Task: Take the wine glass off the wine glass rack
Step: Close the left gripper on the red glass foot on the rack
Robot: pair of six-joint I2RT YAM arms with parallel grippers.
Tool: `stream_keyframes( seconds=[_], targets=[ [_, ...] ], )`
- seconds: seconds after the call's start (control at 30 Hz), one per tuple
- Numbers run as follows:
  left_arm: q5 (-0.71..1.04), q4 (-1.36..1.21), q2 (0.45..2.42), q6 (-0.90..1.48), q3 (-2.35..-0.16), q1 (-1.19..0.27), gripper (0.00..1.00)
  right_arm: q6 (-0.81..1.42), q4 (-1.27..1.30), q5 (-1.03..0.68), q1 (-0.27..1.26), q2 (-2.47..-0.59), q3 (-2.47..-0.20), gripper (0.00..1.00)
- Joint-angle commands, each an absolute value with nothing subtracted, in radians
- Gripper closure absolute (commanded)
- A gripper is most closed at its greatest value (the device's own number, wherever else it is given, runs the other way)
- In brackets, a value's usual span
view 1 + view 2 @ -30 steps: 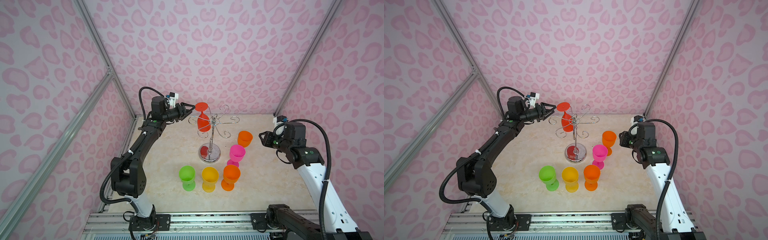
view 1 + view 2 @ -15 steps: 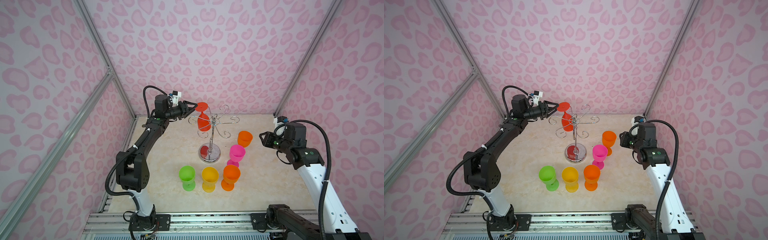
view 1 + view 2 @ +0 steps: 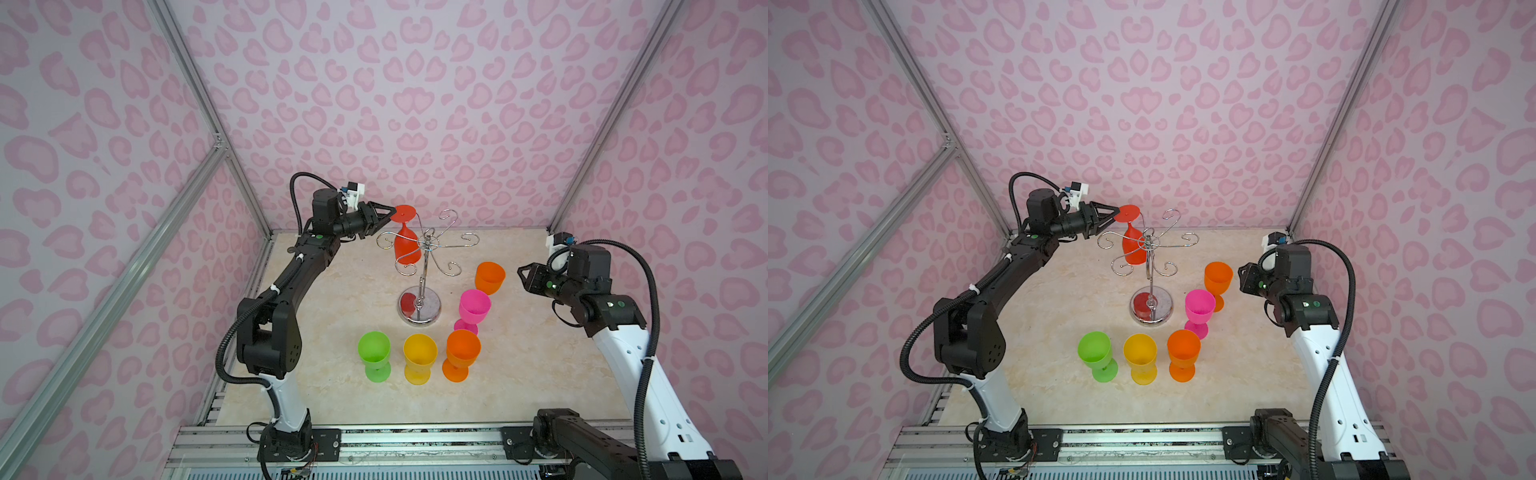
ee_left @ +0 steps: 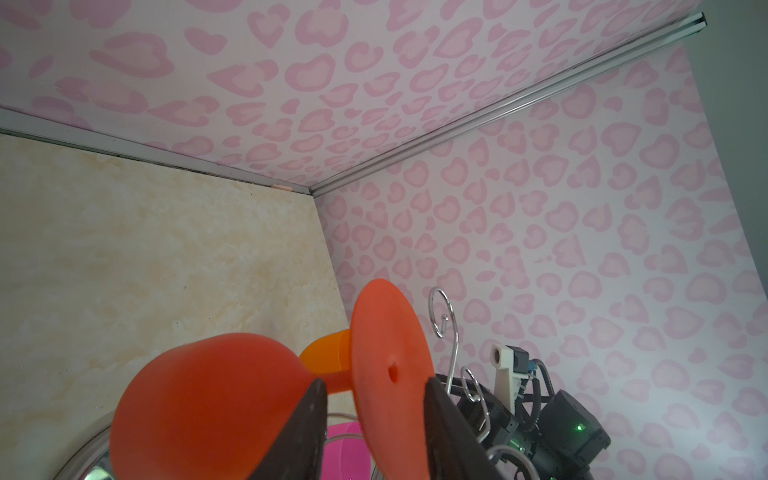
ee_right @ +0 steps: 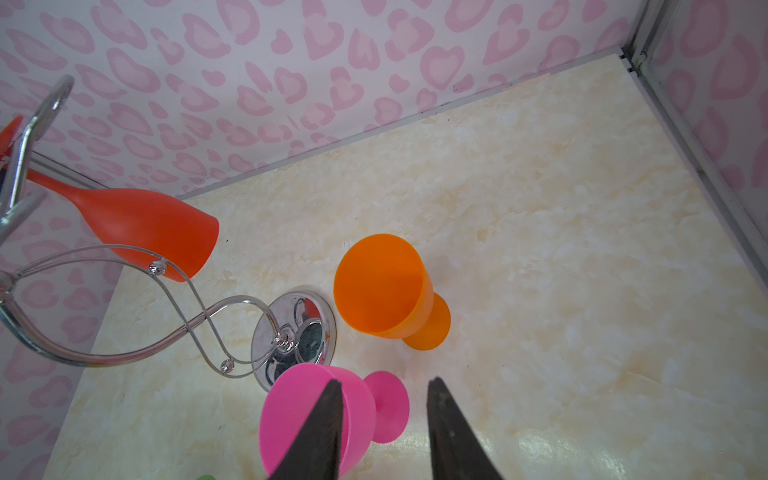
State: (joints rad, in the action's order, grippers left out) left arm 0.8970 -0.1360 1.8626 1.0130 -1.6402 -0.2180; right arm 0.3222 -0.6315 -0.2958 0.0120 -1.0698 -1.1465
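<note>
The red wine glass (image 3: 406, 245) was hanging bowl-down from one of the curly arms on the far-left side of the wine glass rack (image 3: 423, 270), with its foot (image 3: 404, 213) on top. The left gripper (image 4: 375, 384) sat right at that foot. In the left wrist view one finger was below the disc on the stem side and the other against its top face. The jaws were apart with a clear gap on the stem side, so it wasn't pinching yet. The right gripper (image 5: 385, 384) hung off near the orange glass (image 3: 489, 276), jaws apart, nothing in them.

My take on doing this bit well: get the fingers well onto the foot, not just the rim, since a thin, slick disc could pivot. Then lift a touch to take the weight off the wire and slide the stem out through the open end of the hook, no yanking. The rack looked light on its thin pole. A snagged stem would probably tip it onto the pink glass (image 3: 474, 305) just beside the base.
</note>
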Motion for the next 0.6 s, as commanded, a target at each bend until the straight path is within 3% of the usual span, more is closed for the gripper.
stream_keyframes(
  seconds=[0.0, 0.13, 0.57],
  targets=[
    [0.916, -0.184, 1.870, 1.017, -1.657, -0.219, 0.62, 0.328, -0.602, -0.305, 0.012, -1.072, -1.137, 0.65],
    [0.921, -0.221, 1.875, 1.030, -1.655, -0.219, 0.63, 0.330, -0.598, -0.311, 0.008, -1.074, -1.132, 0.65],
    [0.932, -0.249, 1.874, 1.057, -1.642, -0.219, 0.84, 0.333, -0.592, -0.322, 0.003, -1.074, -1.122, 0.65]
  ],
)
